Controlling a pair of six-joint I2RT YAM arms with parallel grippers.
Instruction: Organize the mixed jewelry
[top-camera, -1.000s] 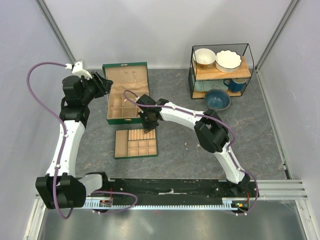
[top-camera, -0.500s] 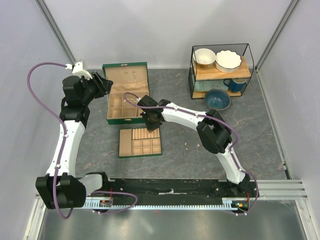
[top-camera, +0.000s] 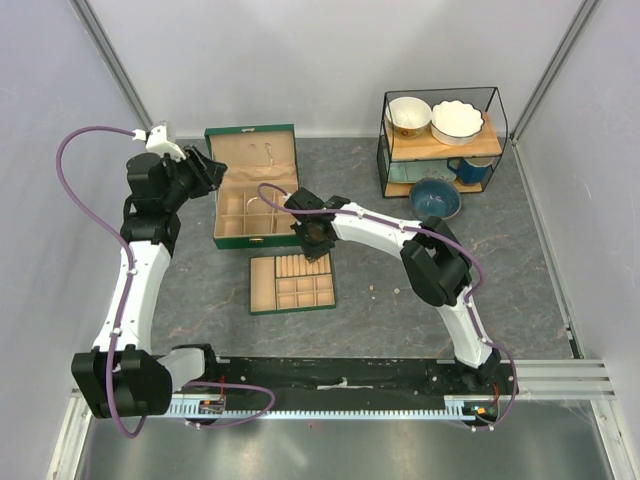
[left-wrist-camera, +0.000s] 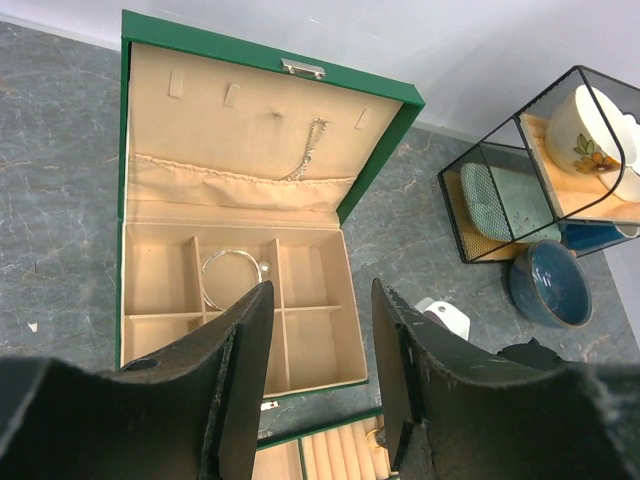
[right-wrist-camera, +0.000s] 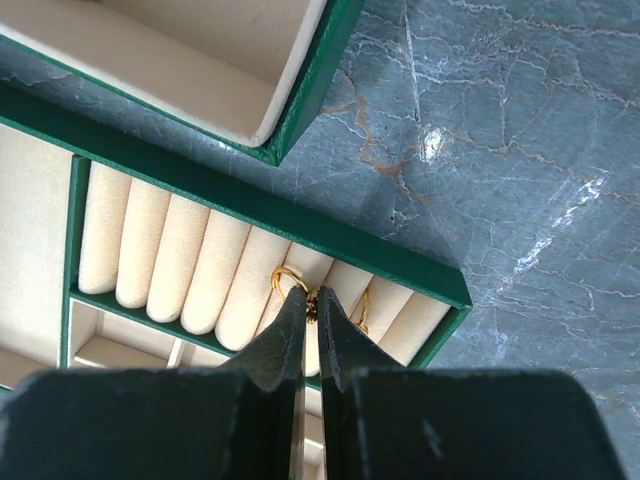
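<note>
Right jaws: narrowed almost to touching, their tips pinching what appears to be a small gold ring (right-wrist-camera: 284, 277). The ring's loop shows just beside one tip, low against the cream ring rolls (right-wrist-camera: 180, 250) at the far end of the green tray (right-wrist-camera: 380, 262). A second gold piece (right-wrist-camera: 362, 310) lies in the next groove, close by but apart. The tray rests near the middle of the bench (top-camera: 400, 300), somewhat toward the near edge.

Left jaws: about half open, nothing between them, hovering above the left side of the open green box (left-wrist-camera: 380, 150), which stands toward the far-left part of the bench. Inside the box, a thin silvery bangle (left-wrist-camera: 232, 253) lies within the far middle compartment, and a fine chain (left-wrist-camera: 305, 160) hangs in the lid pocket. A wire rack (top-camera: 497, 120) with bowls and a blue bowl (top-camera: 435, 198) occupy the far-right corner, well apart from the work.

Step in hand, as judged: seating a ring in the tray's roll section. The next move calls for pressing the ring into the groove until the rolls grip it, easing the jaws apart only slightly, then lifting straight up so the tips do not drag the ring out or disturb its neighbour.
</note>
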